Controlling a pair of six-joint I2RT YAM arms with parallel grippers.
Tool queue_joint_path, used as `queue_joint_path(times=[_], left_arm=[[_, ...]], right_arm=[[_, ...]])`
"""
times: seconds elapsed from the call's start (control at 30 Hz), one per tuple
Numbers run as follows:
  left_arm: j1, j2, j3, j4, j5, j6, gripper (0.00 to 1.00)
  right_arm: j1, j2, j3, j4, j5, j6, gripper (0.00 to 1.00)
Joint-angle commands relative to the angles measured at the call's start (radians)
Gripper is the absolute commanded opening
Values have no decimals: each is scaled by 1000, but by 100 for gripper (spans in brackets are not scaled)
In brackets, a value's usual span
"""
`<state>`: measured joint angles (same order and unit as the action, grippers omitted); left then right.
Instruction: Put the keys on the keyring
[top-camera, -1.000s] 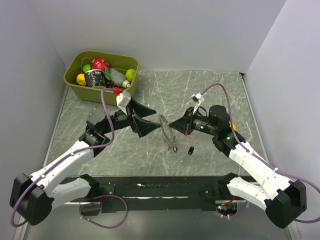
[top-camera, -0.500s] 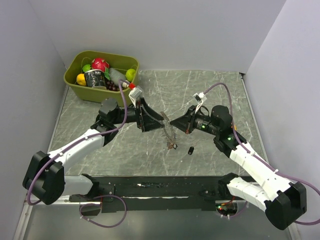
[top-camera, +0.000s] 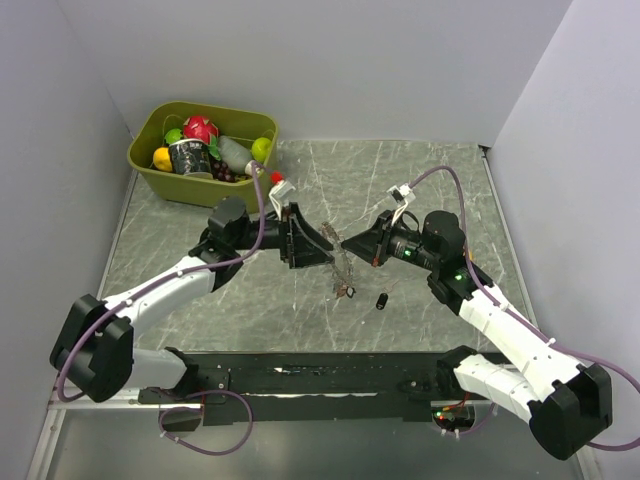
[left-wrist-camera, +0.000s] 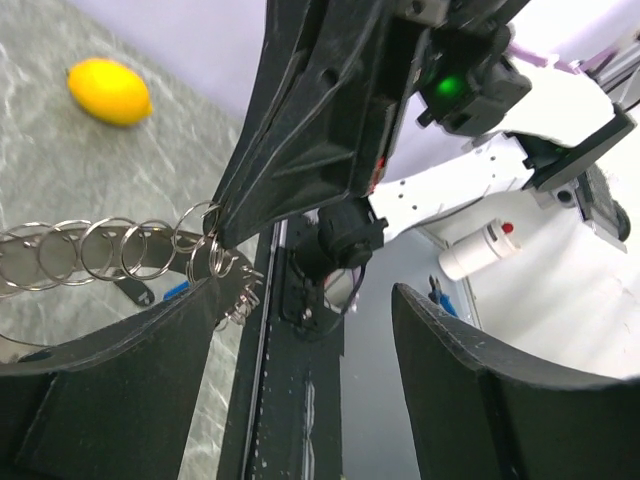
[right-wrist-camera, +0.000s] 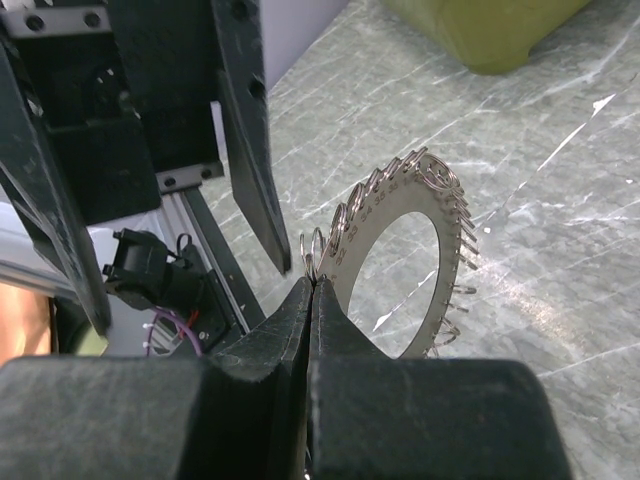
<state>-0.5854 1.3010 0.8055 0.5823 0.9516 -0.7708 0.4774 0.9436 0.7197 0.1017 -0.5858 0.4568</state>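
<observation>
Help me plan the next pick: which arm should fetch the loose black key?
Probably right, once the left gripper has taken over the keyring. The left gripper has open, empty jaws; the right gripper is shut on the keyring, so it cannot take the black key yet.

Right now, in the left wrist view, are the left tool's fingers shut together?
No, the left tool stands open, with a wide gap between its two fingers.

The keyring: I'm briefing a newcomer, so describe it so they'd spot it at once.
On the grey marbled table, look at the middle. The right end effector pinches the keyring there: a flat metal hoop, its rim lined with small split rings, unlike the tiny black piece lying loose beside it.
</observation>
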Motion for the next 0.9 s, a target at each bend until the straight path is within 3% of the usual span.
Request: queue_joint_path(times=[0.0, 0.27, 0.87], left_arm=[[-30, 24, 81, -94, -25, 79, 75], [-31, 57, 84, -84, -56, 70, 73], [-36, 95, 75, -27, -119, 59, 54]], right_arm=[[-6, -8, 26, 92, -14, 13, 0], [-8, -12, 21, 93, -25, 13, 0], [-8, -28, -14, 162, -58, 66, 0]])
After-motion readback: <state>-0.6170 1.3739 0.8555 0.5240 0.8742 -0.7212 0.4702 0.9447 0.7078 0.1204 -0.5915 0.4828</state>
